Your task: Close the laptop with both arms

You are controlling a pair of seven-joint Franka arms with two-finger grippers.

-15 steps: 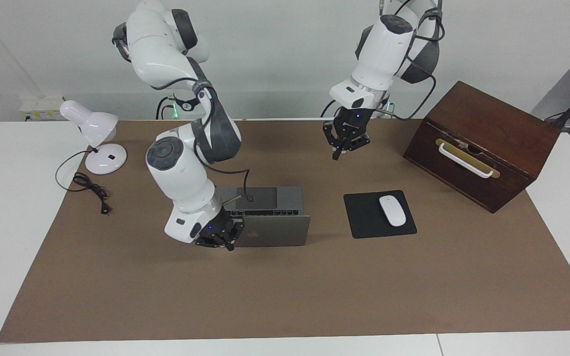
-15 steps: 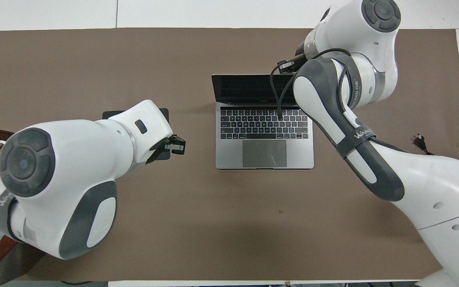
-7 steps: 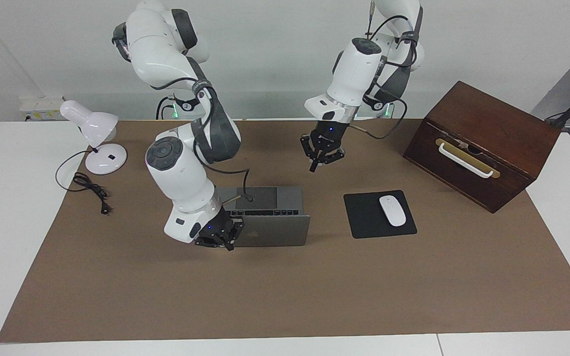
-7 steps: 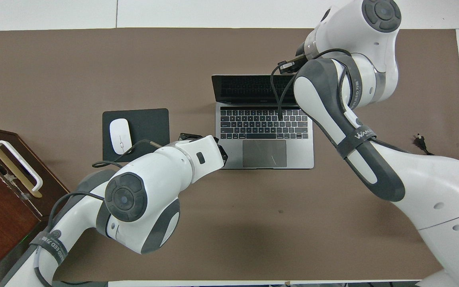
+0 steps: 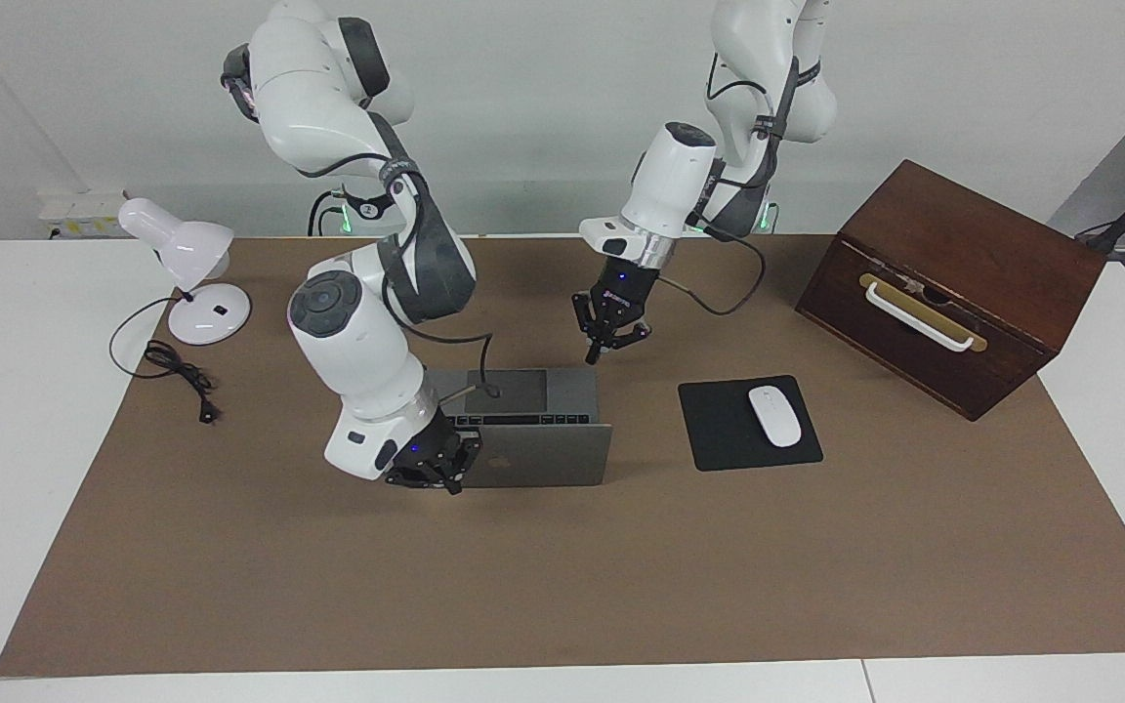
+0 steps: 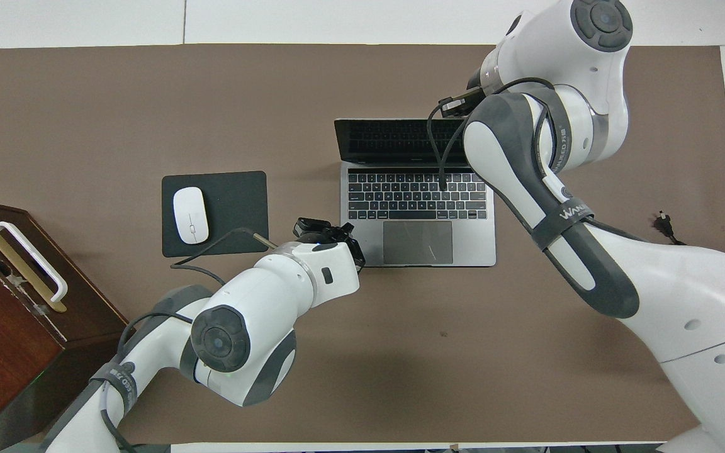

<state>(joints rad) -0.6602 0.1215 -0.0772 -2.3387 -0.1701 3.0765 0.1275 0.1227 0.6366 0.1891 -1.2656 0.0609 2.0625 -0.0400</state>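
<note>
The silver-grey laptop [image 5: 543, 456] stands open on the brown mat, its lid tilted up with the apple logo facing away from the robots. Its keys and trackpad show in the overhead view [image 6: 417, 242]. My right gripper [image 5: 434, 474] is at the lid's outer face, at the corner toward the right arm's end. In the overhead view it is hidden under its own arm. My left gripper [image 5: 607, 337] hangs in the air over the laptop base's corner nearest the robots, toward the left arm's end. It also shows in the overhead view [image 6: 331, 229].
A black mouse pad [image 5: 719, 434] with a white mouse [image 5: 774, 416] lies beside the laptop, toward the left arm's end. A dark wooden box [image 5: 953, 283] with a white handle stands past it. A white desk lamp [image 5: 187, 259] and its cable [image 5: 182, 376] are at the right arm's end.
My left arm has swung from over the mat near the mouse pad toward the laptop and come lower. My right arm and the lid have not visibly moved.
</note>
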